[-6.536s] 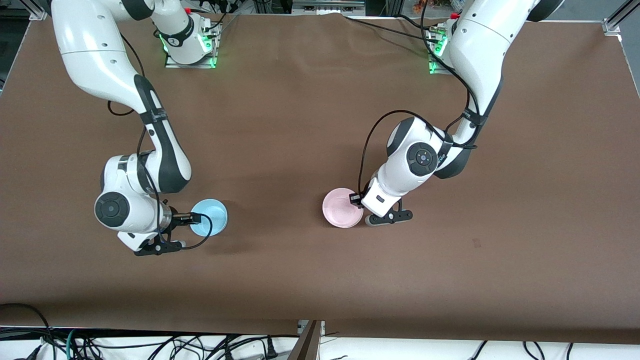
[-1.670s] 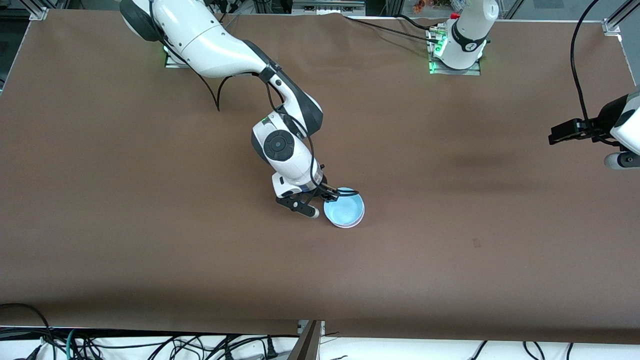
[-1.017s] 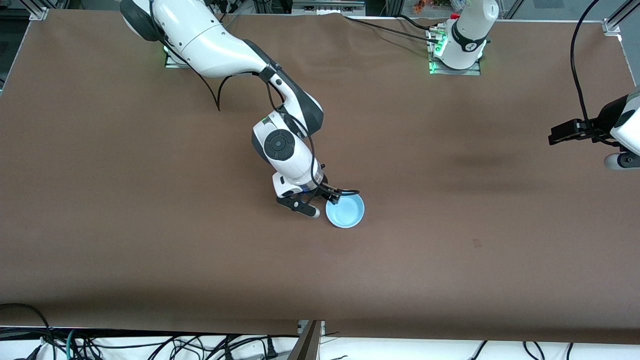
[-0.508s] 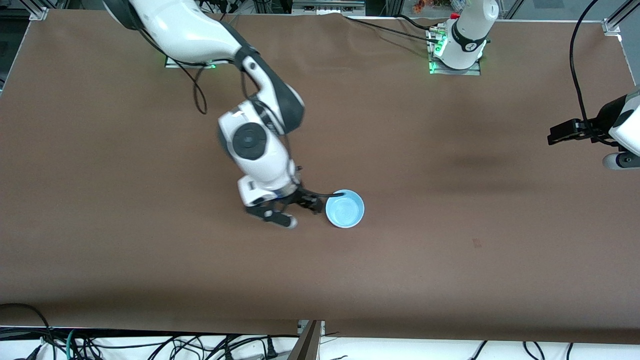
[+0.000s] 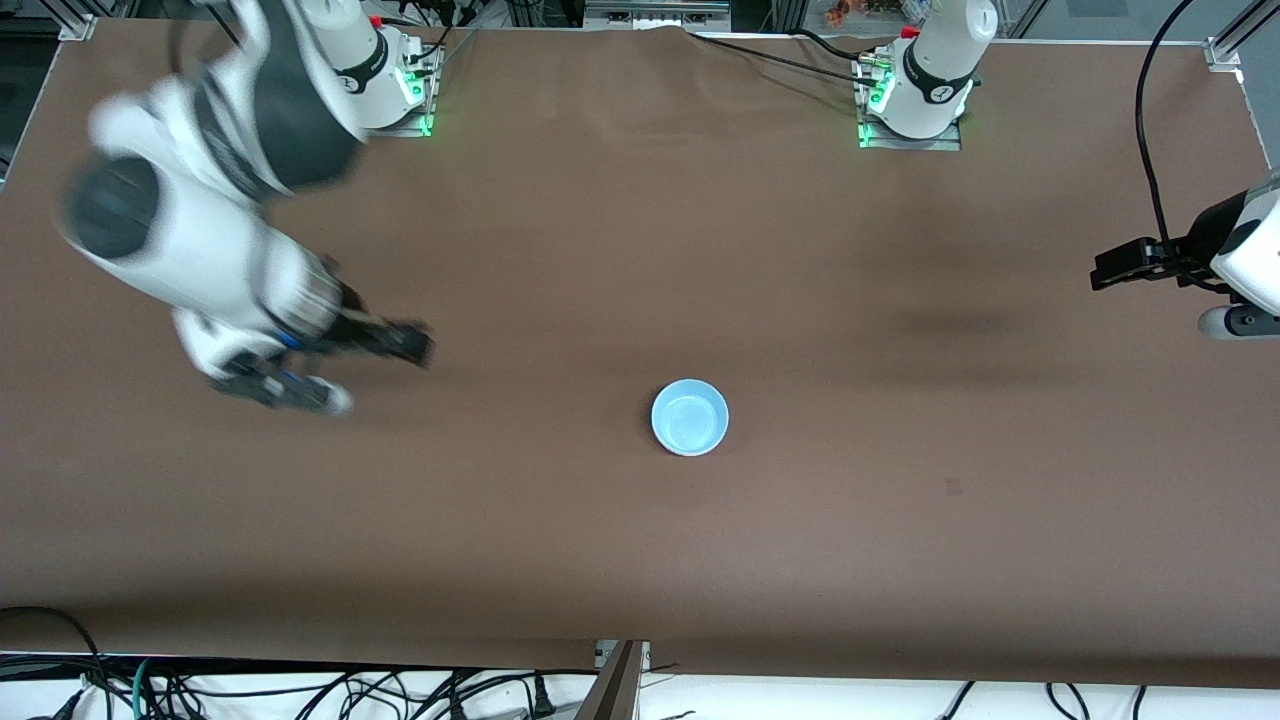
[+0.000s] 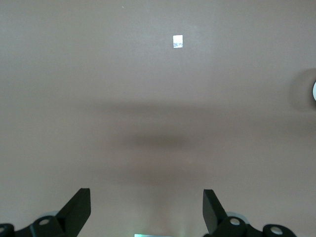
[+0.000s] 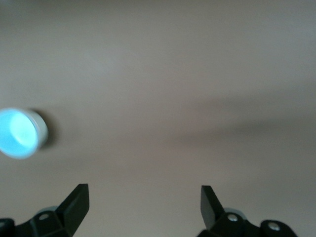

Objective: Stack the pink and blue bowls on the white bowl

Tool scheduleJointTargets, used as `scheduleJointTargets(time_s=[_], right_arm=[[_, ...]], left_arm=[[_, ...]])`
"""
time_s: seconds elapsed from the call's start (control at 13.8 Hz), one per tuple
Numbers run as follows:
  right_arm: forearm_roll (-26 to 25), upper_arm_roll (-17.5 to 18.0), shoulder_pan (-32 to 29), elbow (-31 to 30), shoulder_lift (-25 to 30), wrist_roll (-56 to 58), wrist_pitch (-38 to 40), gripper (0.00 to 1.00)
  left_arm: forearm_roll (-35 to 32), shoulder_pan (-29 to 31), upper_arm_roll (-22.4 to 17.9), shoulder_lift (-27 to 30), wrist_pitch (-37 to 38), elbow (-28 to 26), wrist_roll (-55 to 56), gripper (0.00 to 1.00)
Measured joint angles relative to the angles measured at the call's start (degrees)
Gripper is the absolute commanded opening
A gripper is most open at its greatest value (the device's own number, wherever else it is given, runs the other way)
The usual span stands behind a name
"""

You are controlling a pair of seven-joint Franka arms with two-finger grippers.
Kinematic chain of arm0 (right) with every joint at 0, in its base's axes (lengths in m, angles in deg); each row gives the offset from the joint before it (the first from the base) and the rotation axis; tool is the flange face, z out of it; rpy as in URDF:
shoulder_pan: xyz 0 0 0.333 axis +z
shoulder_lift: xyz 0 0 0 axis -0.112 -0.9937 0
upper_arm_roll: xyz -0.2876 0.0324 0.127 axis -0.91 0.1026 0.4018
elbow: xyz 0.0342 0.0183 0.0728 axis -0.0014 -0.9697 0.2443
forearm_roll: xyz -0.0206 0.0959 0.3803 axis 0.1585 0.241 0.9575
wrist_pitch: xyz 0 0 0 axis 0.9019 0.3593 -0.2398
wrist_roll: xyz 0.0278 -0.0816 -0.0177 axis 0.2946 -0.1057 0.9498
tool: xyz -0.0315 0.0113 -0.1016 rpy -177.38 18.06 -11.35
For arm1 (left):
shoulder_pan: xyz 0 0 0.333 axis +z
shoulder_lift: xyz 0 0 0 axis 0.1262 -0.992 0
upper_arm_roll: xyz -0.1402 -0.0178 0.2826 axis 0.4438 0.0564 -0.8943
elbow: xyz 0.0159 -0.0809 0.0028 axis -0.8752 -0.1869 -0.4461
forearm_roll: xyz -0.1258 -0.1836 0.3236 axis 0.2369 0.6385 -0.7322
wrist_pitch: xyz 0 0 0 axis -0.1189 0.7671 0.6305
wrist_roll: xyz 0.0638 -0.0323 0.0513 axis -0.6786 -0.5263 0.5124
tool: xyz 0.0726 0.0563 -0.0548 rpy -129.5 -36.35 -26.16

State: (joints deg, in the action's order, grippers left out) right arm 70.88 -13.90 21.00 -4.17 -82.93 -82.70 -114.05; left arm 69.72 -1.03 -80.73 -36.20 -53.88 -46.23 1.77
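Note:
The light blue bowl (image 5: 690, 417) sits upright near the middle of the brown table. It also shows in the right wrist view (image 7: 17, 133), with a pale wall under its rim. The pink bowl and the white bowl are hidden. My right gripper (image 5: 400, 345) is open and empty, up over bare table toward the right arm's end, well away from the bowl; its jaws stand wide apart in the right wrist view (image 7: 143, 195). My left gripper (image 5: 1110, 270) is open and empty and waits over the left arm's end of the table; under it shows bare table (image 6: 146, 197).
The brown table (image 5: 900, 560) ends in an edge nearest the front camera, with cables below it. A small dark mark (image 5: 953, 486) lies near the bowl. A small white patch (image 6: 178, 41) lies on the table in the left wrist view.
My right gripper has let go of the blue bowl and swung away fast toward the right arm's end of the table. The bowl has moved to near the middle of the table. The left arm has moved up and away.

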Motion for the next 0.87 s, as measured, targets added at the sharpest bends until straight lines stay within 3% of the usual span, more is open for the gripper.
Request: scheduleJointTargets(time_s=[0.22, 0.36, 0.87], right_arm=[[0.0, -4.9, -0.9, -8.3, 14.5, 10.8, 6.3, 1.00], [0.0, -6.7, -0.9, -11.9, 19.6, 14.2, 7.0, 1.00], [-2.6, -8.7, -0.8, -11.0, 17.3, 25.0, 6.0, 1.00]], left_arm=[[0.0, 0.0, 0.1, 0.0, 0.0, 0.1, 0.0, 1.00], [0.0, 0.0, 0.0, 0.0, 0.0, 0.1, 0.0, 1.00], [0.0, 0.0, 0.0, -0.5, 0.0, 1.0, 0.0, 1.00]])
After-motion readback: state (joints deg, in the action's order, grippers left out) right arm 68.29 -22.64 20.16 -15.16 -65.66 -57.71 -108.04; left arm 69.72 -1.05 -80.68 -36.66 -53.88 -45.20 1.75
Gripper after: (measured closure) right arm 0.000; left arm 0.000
